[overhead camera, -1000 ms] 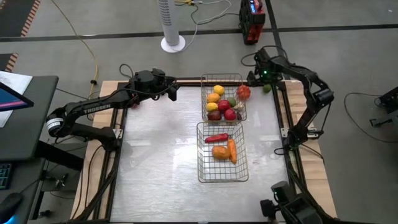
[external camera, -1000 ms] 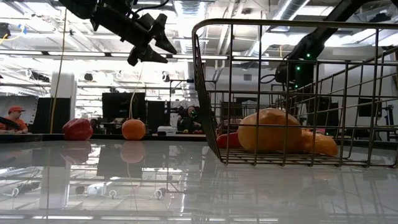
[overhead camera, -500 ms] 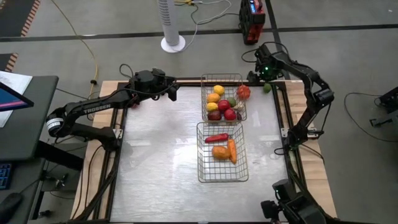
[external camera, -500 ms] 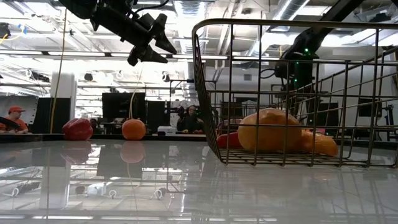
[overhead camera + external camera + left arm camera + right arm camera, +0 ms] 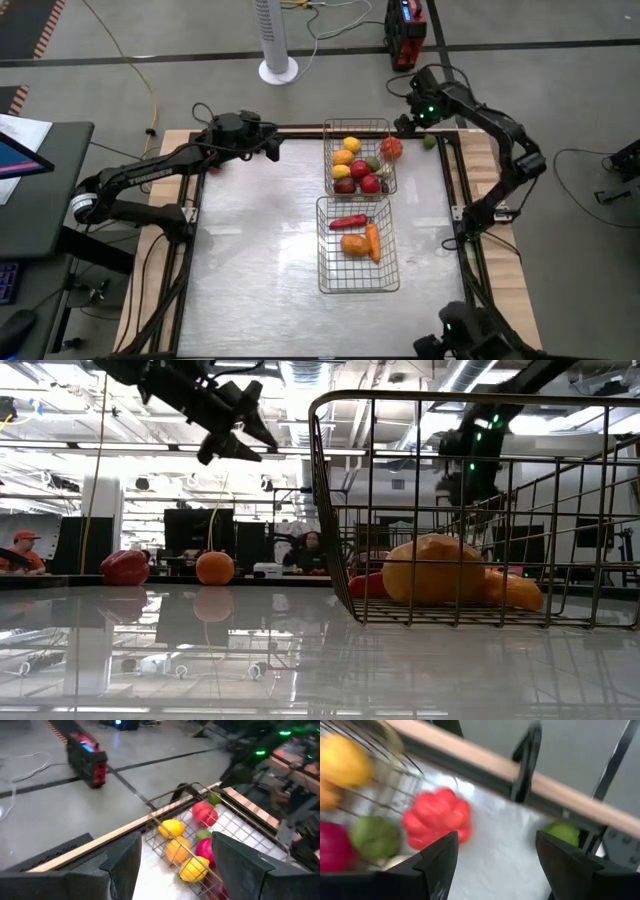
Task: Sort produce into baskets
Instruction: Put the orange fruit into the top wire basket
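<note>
The far wire basket [image 5: 328, 160] holds lemons, an orange, a lime and red fruits. The near wire basket [image 5: 322, 250] holds a red pepper [image 5: 348, 221], an orange piece [image 5: 437, 568] and a carrot [image 5: 373, 243]. A ribbed red tomato [image 5: 437, 817] lies on the table just right of the far basket. A green lime [image 5: 565, 832] lies by the frame at the far right. My right gripper [image 5: 502, 870] is open and empty above the tomato and the lime. My left gripper [image 5: 175, 870] is open and empty, raised left of the far basket [image 5: 165, 805].
In the low view a red piece of produce [image 5: 125, 567] and an orange [image 5: 214, 567] lie on the table at the far left, below my left arm. The wooden table frame [image 5: 300, 130] runs along the far edge. A person sits in the room behind the table [image 5: 312, 545].
My right gripper has risen and shifted a little toward the far edge, staying open. My left gripper has shifted slightly.
</note>
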You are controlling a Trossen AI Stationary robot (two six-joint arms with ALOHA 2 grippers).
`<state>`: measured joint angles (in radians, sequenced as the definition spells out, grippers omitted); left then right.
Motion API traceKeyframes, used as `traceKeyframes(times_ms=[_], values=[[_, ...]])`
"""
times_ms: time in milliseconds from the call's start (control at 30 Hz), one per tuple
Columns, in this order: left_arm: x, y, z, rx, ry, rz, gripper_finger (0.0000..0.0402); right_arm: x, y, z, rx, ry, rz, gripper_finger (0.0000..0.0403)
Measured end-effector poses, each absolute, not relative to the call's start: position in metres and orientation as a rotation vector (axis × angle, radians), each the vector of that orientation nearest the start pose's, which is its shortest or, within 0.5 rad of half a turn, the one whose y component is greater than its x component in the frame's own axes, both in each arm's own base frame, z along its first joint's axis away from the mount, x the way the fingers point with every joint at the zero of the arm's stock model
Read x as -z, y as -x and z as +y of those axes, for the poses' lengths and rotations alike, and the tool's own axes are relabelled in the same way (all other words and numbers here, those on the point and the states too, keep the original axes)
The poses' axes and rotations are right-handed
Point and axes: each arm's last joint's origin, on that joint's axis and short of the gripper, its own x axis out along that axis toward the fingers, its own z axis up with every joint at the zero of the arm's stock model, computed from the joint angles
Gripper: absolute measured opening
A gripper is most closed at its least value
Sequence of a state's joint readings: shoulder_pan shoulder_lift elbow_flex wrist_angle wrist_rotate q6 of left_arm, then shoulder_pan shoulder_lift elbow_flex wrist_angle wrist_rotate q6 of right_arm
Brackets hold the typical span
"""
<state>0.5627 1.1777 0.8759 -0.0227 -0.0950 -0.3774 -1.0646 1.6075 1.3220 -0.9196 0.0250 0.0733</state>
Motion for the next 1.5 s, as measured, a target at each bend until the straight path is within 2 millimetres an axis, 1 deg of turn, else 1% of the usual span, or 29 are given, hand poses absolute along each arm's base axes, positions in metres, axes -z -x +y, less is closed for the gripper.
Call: traceKeyframes(times_ms=[67,167,267,367,467,600,700,800,933,1100,1233,1333,1500], values=[[-0.302,-0.21,0.141,-0.768,0.472,0.222,0.0226,-0.285,-0.159,-0.266,0.983,-0.615,0.977,0.0291],[-0.297,-0.192,0.142,-0.913,0.529,0.294,0.0226,-0.311,-0.17,-0.248,0.952,-0.518,0.842,0.0291],[-0.287,-0.177,0.15,-1.009,0.577,0.399,0.0226,-0.326,-0.184,-0.234,0.907,-0.46,0.749,0.0291],[-0.273,-0.172,0.166,-0.986,0.636,0.494,0.0226,-0.335,-0.196,-0.224,0.877,-0.448,0.667,0.0291],[-0.259,-0.17,0.183,-0.95,0.692,0.561,0.0226,-0.338,-0.209,-0.215,0.814,-0.456,0.618,0.0291],[-0.25,-0.173,0.207,-0.981,0.722,0.643,0.0226,-0.338,-0.223,-0.2,0.745,-0.477,0.615,0.0291],[-0.244,-0.181,0.222,-0.993,0.714,0.693,0.023,-0.338,-0.232,-0.19,0.711,-0.479,0.619,0.0291],[-0.236,-0.191,0.234,-0.984,0.709,0.735,0.0247,-0.338,-0.238,-0.182,0.681,-0.472,0.625,0.0291],[-0.227,-0.203,0.25,-0.992,0.683,0.791,0.0289,-0.337,-0.244,-0.174,0.66,-0.487,0.624,0.0291],[-0.219,-0.207,0.26,-1.068,0.606,0.881,0.0348,-0.337,-0.246,-0.169,0.66,-0.508,0.632,0.0291],[-0.213,-0.207,0.263,-1.053,0.538,0.934,0.038,-0.337,-0.247,-0.166,0.654,-0.507,0.637,0.0291],[-0.206,-0.21,0.267,-1.011,0.481,0.973,0.0388,-0.337,-0.247,-0.166,0.654,-0.506,0.637,0.0291],[-0.182,-0.215,0.273,-0.931,0.424,1.072,0.0388,-0.337,-0.244,-0.171,0.669,-0.508,0.632,0.0291]])
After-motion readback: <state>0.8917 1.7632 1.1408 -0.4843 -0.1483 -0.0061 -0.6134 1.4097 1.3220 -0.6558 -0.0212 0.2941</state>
